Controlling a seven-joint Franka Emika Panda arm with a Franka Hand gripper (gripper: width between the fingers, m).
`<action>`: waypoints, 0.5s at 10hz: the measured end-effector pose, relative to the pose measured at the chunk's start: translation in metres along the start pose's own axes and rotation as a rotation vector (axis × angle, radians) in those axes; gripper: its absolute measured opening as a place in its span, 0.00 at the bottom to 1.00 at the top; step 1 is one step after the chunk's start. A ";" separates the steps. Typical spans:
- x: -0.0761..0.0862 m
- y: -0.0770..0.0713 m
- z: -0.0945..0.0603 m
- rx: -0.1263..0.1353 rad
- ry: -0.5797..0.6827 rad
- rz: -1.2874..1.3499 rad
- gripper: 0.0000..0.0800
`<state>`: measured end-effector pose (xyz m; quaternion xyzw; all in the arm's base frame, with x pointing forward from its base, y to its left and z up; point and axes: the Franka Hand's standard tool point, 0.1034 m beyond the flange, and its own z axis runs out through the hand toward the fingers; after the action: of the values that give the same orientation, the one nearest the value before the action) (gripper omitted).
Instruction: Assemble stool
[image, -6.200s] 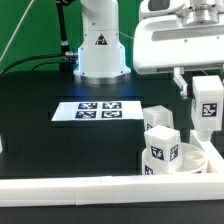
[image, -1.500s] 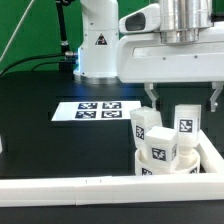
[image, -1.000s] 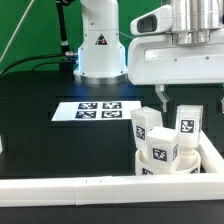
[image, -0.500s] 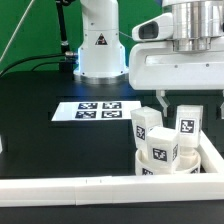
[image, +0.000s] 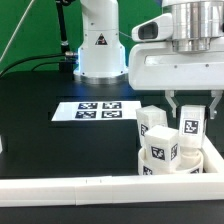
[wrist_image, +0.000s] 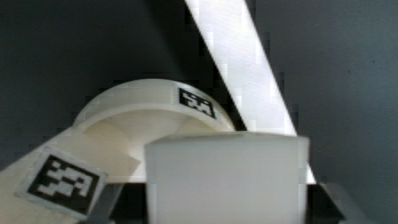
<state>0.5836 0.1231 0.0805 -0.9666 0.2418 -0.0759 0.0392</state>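
Scanning the exterior view from its left: black table (image: 40, 140), marker board (image: 97, 110) flat near the middle, robot base (image: 98, 45) behind it, then the stool parts bunched at the exterior view's right inside the corner of the white L-shaped rail (image: 90, 186).

Seat disc (image: 165, 150) sits low in that corner, tag facing the camera. Two legs stand upright on it, toward the exterior view's left. Third leg (image: 191, 122), also upright, long axis vertical, stands just beside them to the right.

Gripper (image: 191, 102) hangs straight above that third leg, one finger on either side of its upper end. Fingers look close against the leg, clamped around it.

Wrist view: leg top (wrist_image: 222, 175) fills the foreground between the fingers, seat disc (wrist_image: 134, 120) curved beyond it, rail (wrist_image: 249, 70) running past as a bright strip.

Key relation: leg lies directly under and between the jaws, axis in line with the approach, so the coming move is likely a twist, turning the leg to screw it in. First two legs are very near, so sideways drift risks knocking them.
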 end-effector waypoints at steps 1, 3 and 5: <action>0.000 0.000 0.000 -0.001 0.000 0.017 0.42; 0.012 -0.005 0.002 0.002 -0.010 0.289 0.42; 0.028 -0.002 0.000 0.037 -0.041 0.576 0.42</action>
<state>0.6085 0.1115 0.0840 -0.8584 0.5043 -0.0465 0.0818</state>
